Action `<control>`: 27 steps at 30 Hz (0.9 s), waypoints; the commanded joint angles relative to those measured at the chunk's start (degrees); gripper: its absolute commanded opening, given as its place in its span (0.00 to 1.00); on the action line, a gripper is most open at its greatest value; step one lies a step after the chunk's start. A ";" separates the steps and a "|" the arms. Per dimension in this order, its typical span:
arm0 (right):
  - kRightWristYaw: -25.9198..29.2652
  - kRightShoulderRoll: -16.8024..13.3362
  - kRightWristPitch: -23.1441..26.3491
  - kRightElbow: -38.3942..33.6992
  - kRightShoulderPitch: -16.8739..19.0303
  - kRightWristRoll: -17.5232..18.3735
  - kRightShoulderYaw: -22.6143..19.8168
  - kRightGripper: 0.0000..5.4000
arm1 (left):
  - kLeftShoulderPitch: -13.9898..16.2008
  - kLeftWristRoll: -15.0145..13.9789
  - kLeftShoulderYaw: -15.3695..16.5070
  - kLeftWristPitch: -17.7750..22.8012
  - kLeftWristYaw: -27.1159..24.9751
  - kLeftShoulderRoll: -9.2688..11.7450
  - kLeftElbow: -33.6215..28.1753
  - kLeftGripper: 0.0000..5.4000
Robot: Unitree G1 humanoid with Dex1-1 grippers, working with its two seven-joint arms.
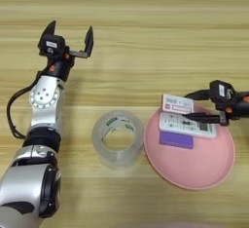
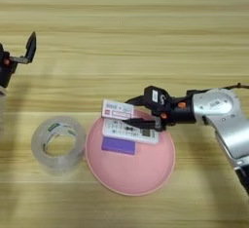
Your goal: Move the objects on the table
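Observation:
A round pink plate [image 1: 204, 161] lies at the right front of the table [image 1: 146, 51]. In the plate rest a white remote [image 1: 187, 124] and, just in front of it, a flat purple rectangle [image 1: 176, 140]. A small white block with a pink-red label [image 1: 175, 104] sits over the remote's far edge at the plate's rim. My right gripper [image 2: 128, 111] reaches in from the right, its two fingers against both long sides of the block's right end. A wide clear tape roll [image 1: 118, 156] stands left of the plate. My left gripper [image 1: 69, 34] is open and empty at the far left.
The left arm [image 1: 44, 105] runs up the left side of the table, from the near corner to the gripper. The right forearm [image 2: 219, 107] comes in from the right edge, beside the plate.

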 commanded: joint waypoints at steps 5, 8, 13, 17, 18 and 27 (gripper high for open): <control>-5.57 2.39 2.81 5.73 -5.64 -1.81 -1.22 0.39 | -0.38 0.40 -0.25 -0.48 0.24 -0.17 0.20 1.00; -7.77 2.79 3.74 9.14 -7.60 -2.37 -2.17 0.39 | -0.50 0.38 -0.25 -0.51 0.19 -0.13 0.38 1.00; -10.00 2.86 2.95 16.66 -10.41 -4.32 -2.59 0.39 | -0.67 0.37 -0.25 -0.60 0.16 -0.11 0.64 1.00; -9.89 2.95 0.80 23.22 -11.62 -5.50 -2.56 0.39 | -0.73 0.38 -0.26 -0.70 0.17 -0.13 0.70 1.00; -9.43 2.88 0.21 24.51 -11.57 -5.77 -2.32 0.39 | -0.74 0.40 -0.28 -0.72 0.18 -0.12 0.71 1.00; -5.49 2.58 -4.89 32.33 -9.51 -8.03 -0.69 0.39 | -0.48 0.43 -0.49 -0.84 -0.05 -0.08 0.46 1.00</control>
